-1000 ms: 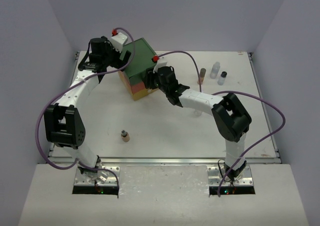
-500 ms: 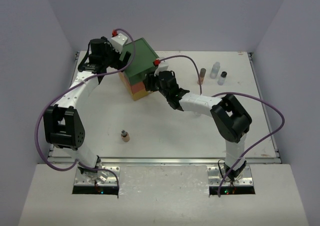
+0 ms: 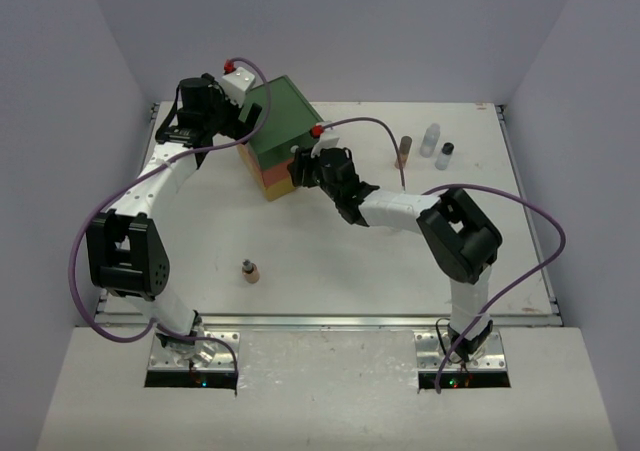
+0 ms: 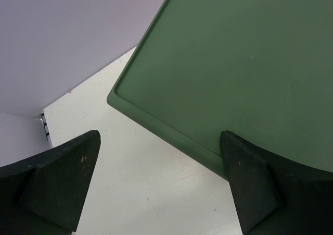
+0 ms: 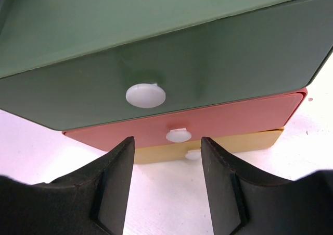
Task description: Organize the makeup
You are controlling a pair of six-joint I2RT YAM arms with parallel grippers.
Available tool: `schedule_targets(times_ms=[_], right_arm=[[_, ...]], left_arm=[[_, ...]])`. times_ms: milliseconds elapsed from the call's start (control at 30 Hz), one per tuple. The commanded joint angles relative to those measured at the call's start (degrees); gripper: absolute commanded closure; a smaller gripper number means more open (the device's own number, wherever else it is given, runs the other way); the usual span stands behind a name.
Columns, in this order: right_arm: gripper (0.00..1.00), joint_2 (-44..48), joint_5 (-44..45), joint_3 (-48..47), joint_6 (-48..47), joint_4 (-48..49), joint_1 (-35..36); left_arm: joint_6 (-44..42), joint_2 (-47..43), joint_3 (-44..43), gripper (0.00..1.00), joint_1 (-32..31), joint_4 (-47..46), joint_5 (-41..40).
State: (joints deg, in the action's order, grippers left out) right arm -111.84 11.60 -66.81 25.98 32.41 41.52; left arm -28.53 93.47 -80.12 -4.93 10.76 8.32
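Note:
The makeup on show is a small tan bottle with a dark cap [image 3: 250, 271] on the near left of the table, and a tan tube [image 3: 403, 152], a clear bottle [image 3: 430, 139] and a dark-capped bottle [image 3: 445, 155] at the back right. No palettes show. My left gripper [image 3: 243, 121] is open at the back left corner of the three-drawer box [image 3: 280, 131], one finger over its green top [image 4: 244, 63]. My right gripper [image 3: 298, 167] is open and empty, facing the drawer fronts; the orange drawer's white knob [image 5: 178, 135] lies just beyond its fingertips [image 5: 119, 162].
The green drawer's knob [image 5: 145, 95] and the yellow drawer's knob [image 5: 193, 154] are also in the right wrist view. All three drawers look shut. Grey walls enclose the white table [image 3: 350, 261] on three sides. Purple cables loop beside both arms.
My right gripper has barely moved and still faces the drawer fronts of the box. The left arm and the bottles have not moved.

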Motion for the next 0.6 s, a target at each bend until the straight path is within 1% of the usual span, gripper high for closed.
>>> schedule_targets(times_ms=[0, 367, 567], right_arm=[[0.46, -1.6, 2.23, -2.14, -0.6, 3.88, 0.49], [0.48, -3.29, 2.27, -3.33, -3.56, 6.34, 0.32], [0.52, -4.53, 2.52, -3.77, -3.86, 6.61, 0.17]], left_arm=[[-1.08, -1.1, 1.37, 0.0, -0.61, 3.83, -0.54], [-1.08, -1.36, 1.45, 0.0, -0.66, 3.91, -0.49], [-1.08, -1.36, 1.45, 0.0, -0.64, 3.91, -0.7]])
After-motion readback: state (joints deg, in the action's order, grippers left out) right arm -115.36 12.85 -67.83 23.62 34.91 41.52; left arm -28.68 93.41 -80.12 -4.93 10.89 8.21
